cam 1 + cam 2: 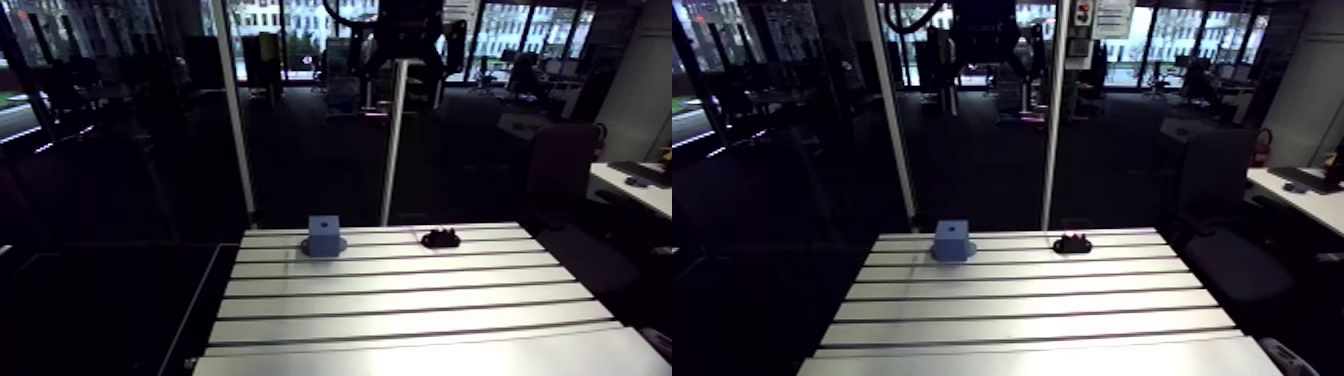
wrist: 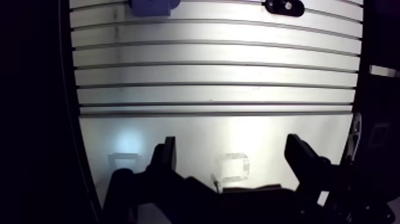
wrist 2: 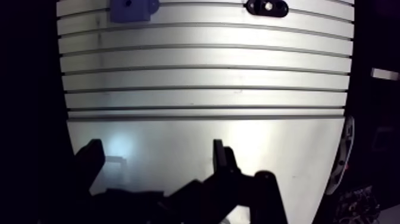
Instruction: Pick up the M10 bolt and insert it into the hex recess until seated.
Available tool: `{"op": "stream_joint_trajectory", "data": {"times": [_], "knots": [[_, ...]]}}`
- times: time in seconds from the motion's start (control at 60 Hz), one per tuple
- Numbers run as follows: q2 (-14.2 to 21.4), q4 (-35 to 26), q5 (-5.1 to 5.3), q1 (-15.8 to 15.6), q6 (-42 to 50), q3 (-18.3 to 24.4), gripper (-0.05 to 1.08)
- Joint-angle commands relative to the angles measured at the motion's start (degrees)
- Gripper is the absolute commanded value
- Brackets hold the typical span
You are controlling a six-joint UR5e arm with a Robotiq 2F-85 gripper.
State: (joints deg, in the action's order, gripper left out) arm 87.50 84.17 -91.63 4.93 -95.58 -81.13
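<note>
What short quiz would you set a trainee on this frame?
1. True or false: the two-finger gripper is shut on something.
2. Where does the blue square block stand on the slotted aluminium table? A. at the near edge, under the gripper; B. at the far edge, well ahead of the gripper; C. between the fingers.
3. Are the small black part and the blue square block touching or apart?
Key: 1 false, it is open and empty; 2 B; 3 apart.
</note>
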Motion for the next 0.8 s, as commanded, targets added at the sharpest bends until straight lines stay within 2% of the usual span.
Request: {"op": "stream_joint_trajectory", "data": {"times": [0.017,0.417,0.683,0.8], "knots": [[-0.1,0.5,0.09,-0.2,-0.1,-0.7,0.01],[-0.2,2.8,-0.08,-0.3,-0.5,-1.2,0.01],[-1.3,12.0,-0.43,0.7,-4.3,-4.2,0.01],[-3.4,15.6,-0.36,3.7,-7.7,-6.8,0.01]]}}
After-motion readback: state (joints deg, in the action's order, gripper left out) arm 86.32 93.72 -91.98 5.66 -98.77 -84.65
